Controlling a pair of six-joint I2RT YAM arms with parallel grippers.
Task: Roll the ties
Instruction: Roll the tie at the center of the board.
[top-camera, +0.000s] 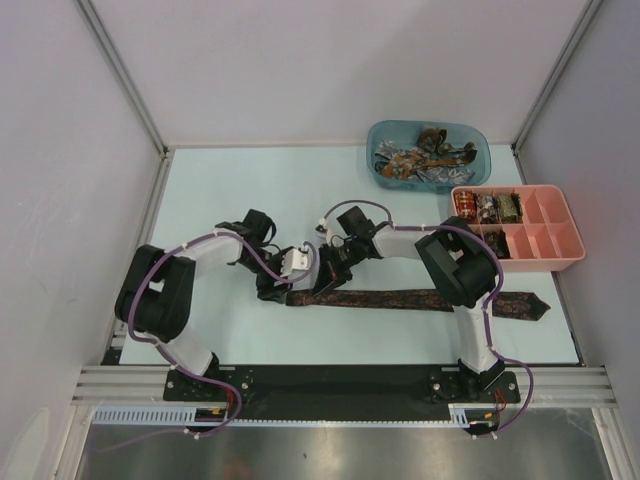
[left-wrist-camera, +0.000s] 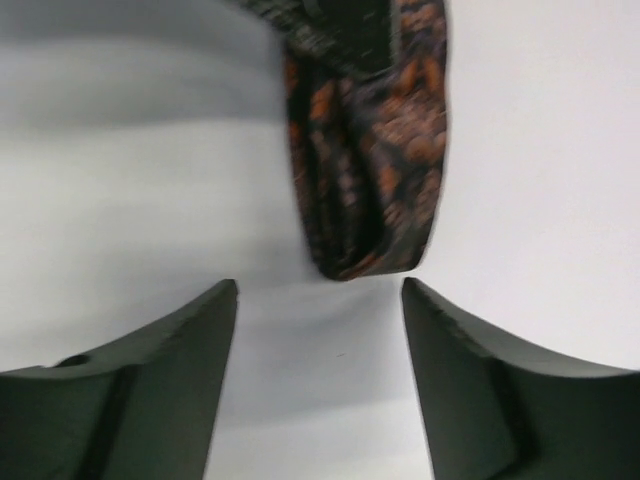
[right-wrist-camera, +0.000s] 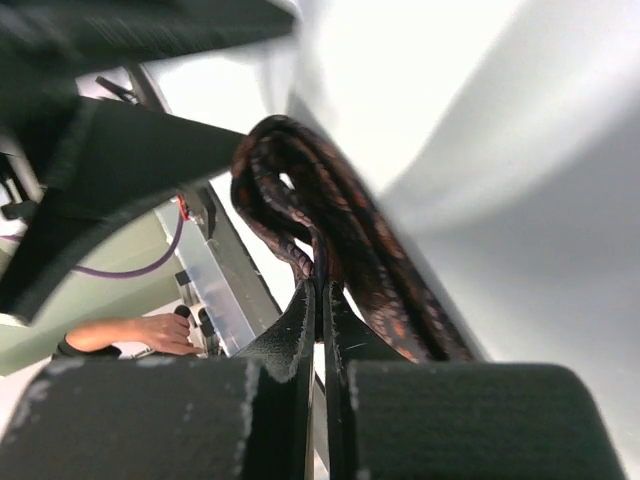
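Note:
A dark brown tie (top-camera: 420, 299) with small orange patterns lies stretched across the table, pointed end at the right. Its left end is folded into a loose roll (left-wrist-camera: 365, 150), which also shows in the right wrist view (right-wrist-camera: 320, 215). My right gripper (top-camera: 322, 283) (right-wrist-camera: 320, 295) is shut on the tie fabric at that roll. My left gripper (top-camera: 272, 284) (left-wrist-camera: 320, 300) is open and empty, its fingers just above the table just short of the roll's end.
A blue plastic tub (top-camera: 428, 155) with several loose ties stands at the back right. A pink compartment tray (top-camera: 545, 240) beside it holds rolled ties (top-camera: 487, 208) in its left compartments. Both arms crowd the table's middle.

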